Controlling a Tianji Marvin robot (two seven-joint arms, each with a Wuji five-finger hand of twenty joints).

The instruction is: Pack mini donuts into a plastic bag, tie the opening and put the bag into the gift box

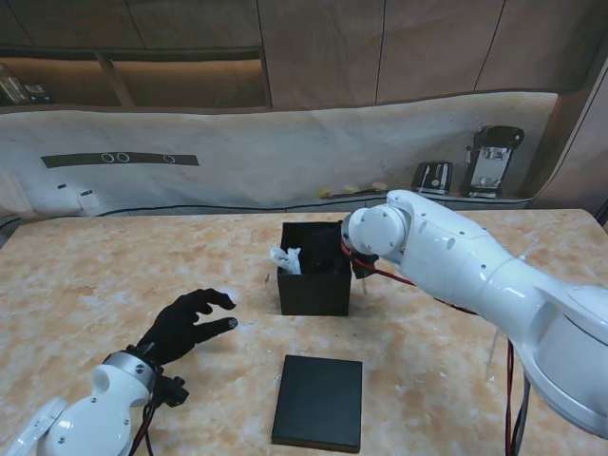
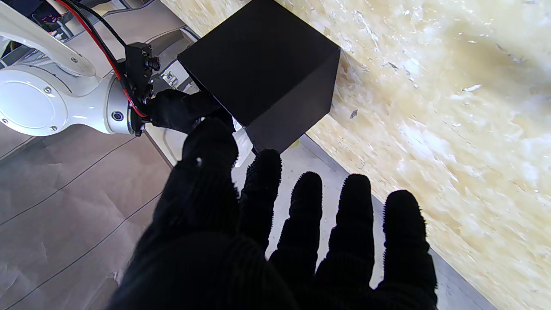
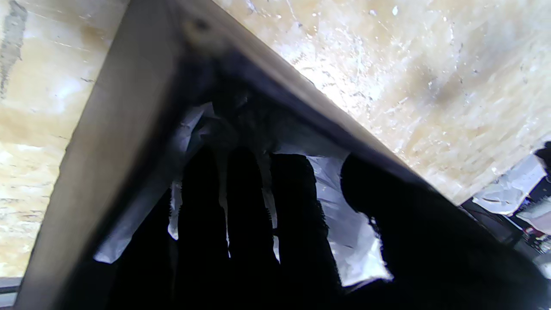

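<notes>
The open black gift box (image 1: pixel 313 280) stands mid-table. A crumpled clear plastic bag (image 1: pixel 285 258) pokes up at its left inner side. My right hand (image 3: pixel 258 224) reaches down inside the box with straight fingers lying against the bag (image 3: pixel 344 232) and the thumb apart; the forearm hides it in the stand view. The donuts cannot be made out. My left hand (image 1: pixel 190 323) hovers open over the table, left of the box and nearer to me, fingers spread. From the left wrist, the box (image 2: pixel 267 82) shows with the right hand (image 2: pixel 181 112) at its rim.
The flat black lid (image 1: pixel 318 401) lies on the table nearer to me than the box. My white right forearm (image 1: pixel 456 256) stretches across from the right. A toaster (image 1: pixel 432 176) and a coffee machine (image 1: pixel 492 160) stand on the counter behind the table.
</notes>
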